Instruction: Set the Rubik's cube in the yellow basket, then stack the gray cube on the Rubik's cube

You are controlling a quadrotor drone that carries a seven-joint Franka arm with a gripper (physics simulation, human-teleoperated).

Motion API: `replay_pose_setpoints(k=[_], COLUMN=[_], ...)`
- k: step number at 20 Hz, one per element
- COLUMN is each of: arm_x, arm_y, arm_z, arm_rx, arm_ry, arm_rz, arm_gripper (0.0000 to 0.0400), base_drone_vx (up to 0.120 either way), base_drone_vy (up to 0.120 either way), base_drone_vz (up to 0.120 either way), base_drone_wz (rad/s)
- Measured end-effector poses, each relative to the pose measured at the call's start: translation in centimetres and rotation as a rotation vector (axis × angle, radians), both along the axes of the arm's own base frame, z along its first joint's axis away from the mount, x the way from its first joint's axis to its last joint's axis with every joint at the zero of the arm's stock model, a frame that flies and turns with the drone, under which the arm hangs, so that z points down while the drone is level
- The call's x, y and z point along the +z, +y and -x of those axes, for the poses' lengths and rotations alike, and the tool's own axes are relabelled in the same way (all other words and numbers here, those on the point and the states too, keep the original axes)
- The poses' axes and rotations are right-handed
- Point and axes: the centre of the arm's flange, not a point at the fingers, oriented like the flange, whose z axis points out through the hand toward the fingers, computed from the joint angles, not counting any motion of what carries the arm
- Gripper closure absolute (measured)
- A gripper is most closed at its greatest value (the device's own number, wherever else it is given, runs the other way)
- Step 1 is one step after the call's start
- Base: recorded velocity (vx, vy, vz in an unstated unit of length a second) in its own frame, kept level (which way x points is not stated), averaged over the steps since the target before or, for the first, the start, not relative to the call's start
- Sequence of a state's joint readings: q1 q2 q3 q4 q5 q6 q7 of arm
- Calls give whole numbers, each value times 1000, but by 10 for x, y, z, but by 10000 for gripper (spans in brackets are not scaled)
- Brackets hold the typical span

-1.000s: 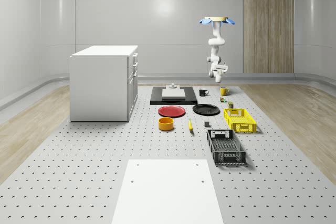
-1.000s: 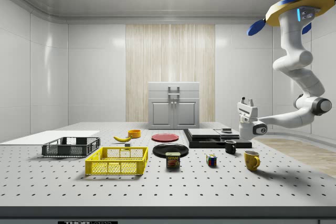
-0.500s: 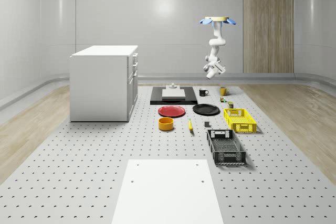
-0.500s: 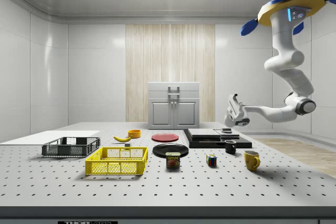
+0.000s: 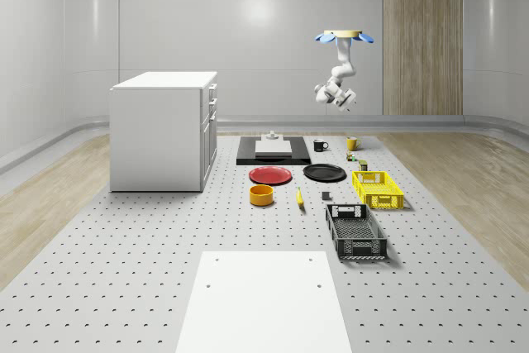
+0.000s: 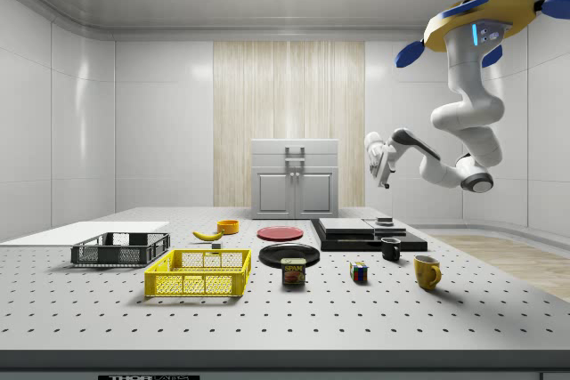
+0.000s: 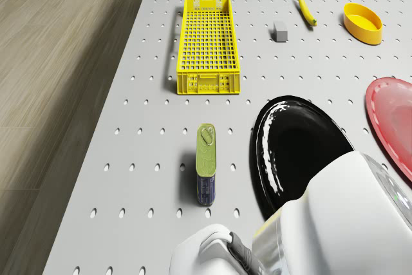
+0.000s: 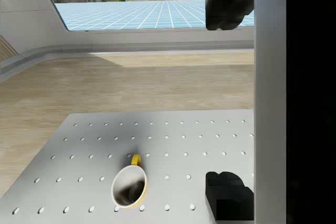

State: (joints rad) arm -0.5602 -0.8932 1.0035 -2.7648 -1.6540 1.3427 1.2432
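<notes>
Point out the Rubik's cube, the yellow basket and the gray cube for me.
Rubik's cube (image 6: 358,272): side view, its front face.
yellow basket (image 7: 208,82): drone view, its near end wall.
gray cube (image 7: 280,28): drone view, its top face.

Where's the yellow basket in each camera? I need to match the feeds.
Whole-scene view: yellow basket right of centre, just behind the black crate.
Side view: front, left of centre.
Drone view: beyond the tin can, beside the wood floor.
Shared landmark: the black plate nearby.
</notes>
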Motion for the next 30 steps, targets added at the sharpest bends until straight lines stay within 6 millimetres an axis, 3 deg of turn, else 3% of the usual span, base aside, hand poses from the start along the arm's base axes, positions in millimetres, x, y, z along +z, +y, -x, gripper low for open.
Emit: replay_pose_setpoints(k=[4,10,26,30], arm_x=[-16,-21,-23,-23], arm_y=[-29,-50,-60,-60], arm_z=[0,0,0,0], arm_rx=[-11,-17,-18,-18], arm_ry=[3,8,12,12], arm_rz=[333,553,660,664], arm_gripper=[0,0,0,0], base_drone_vx=[120,120,2,120], base_drone_vy=[0,-87,-2,0], base_drone_vz=[-120,-120,-120,-120], base_drone_wz=[0,0,0,0])
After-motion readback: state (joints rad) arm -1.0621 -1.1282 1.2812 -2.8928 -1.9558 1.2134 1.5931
